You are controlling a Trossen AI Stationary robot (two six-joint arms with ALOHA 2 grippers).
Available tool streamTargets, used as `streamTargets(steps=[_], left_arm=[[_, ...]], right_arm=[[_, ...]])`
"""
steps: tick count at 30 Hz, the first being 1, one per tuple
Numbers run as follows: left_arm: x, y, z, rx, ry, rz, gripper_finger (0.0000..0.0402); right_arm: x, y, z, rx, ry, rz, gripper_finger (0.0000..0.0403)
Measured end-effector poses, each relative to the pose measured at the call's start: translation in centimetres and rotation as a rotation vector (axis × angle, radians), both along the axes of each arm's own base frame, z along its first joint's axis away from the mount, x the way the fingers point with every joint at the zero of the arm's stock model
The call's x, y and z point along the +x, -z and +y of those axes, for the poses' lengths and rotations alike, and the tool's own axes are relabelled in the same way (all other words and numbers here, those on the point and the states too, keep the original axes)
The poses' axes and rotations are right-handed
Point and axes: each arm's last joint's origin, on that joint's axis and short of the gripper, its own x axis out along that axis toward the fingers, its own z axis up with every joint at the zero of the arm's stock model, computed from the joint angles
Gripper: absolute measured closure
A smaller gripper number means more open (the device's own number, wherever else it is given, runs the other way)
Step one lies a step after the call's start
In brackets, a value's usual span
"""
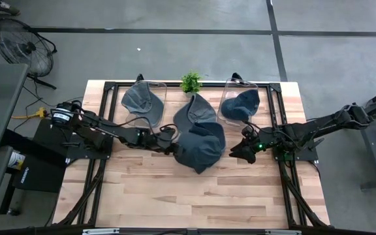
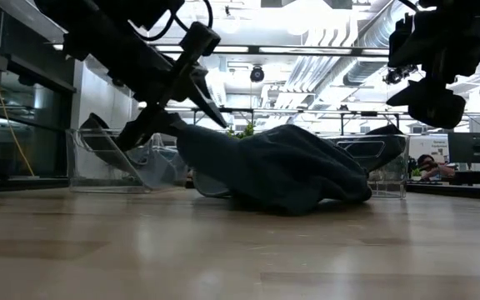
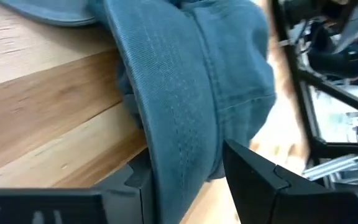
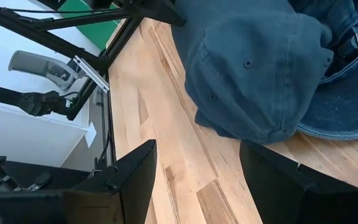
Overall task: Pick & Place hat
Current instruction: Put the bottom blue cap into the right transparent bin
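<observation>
Wooden tabletop (image 1: 175,189) fills the lower frame of the high view, and at its centre I see the hat (image 1: 200,151), a soft, dark denim cap that should crumple and drape, so I judge the stiffer brim edge the best hold. My left gripper (image 1: 170,145) reaches in low from the left, its 2 fingers (image 3: 257,186) half-parted astride a fold of the hat. Farther right, my right gripper (image 1: 245,150) waits beside it, partly open and empty; 2 clear bins (image 1: 150,98) stand behind.

Bright ceiling strip lights (image 2: 248,52) — arms backlit, wrist views slightly blurred
</observation>
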Motion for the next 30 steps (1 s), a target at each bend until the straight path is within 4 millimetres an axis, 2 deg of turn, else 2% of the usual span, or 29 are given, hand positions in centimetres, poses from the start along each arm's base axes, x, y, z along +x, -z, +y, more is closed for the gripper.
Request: streamTargets(steps=[4,7,15,24,30], left_arm=[[0.1,-0.2,0.0,-0.013,-0.001,-0.022,0.0251],[0.1,-0.2,0.0,-0.02,-0.009,-0.021,0.0272],[0.2,-0.3,0.0,-0.027,-0.012,-0.028,0.0391],[0.2,-0.5,-0.1,-0.03,-0.007,-0.041,0.0394],[0.7,-1.3,-0.2,-0.052,0.017,-0.141,0.0398]], right_arm=[[0.0,0.0,0.0,-0.001,0.0,-0.001,0.0178],[0.0,0.0,0.0,-0.003,-0.001,-0.001,0.0178],[0.0,0.0,0.1,0.007,-0.031,0.0,0.0178],[-0.3,-0.4,0.0,0.013,-0.034,-0.029,0.0178],[-0.6,-0.7,0.0,0.016,-0.034,-0.048,0.0178]])
